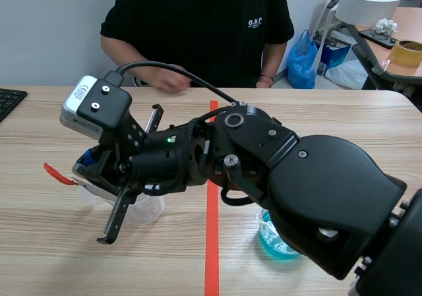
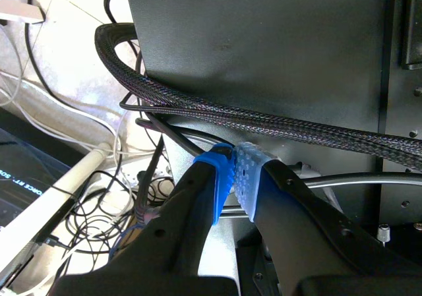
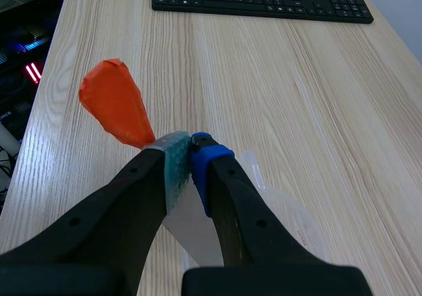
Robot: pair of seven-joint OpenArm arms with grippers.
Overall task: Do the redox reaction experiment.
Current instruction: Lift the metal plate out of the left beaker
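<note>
**While the orange-ended tool (image 3: 115, 108) is pinched over the clear cup (image 3: 290, 220), nothing is held by the left gripper (image 2: 234, 171)**

Right gripper (image 3: 188, 154) is extended from the right, past the table's (image 3: 277, 78) middle. Its jaws are clamped on the tool's grey part, with the orange end sticking out ahead. The clear cup sits on the table just under the jaws. A beaker of blue liquid (image 1: 271, 244) is set nearer the robot, partly hidden by the arm. Left jaws are pressed together, pointed at a black housing (image 2: 264, 39) and cables (image 2: 231, 108).
</note>
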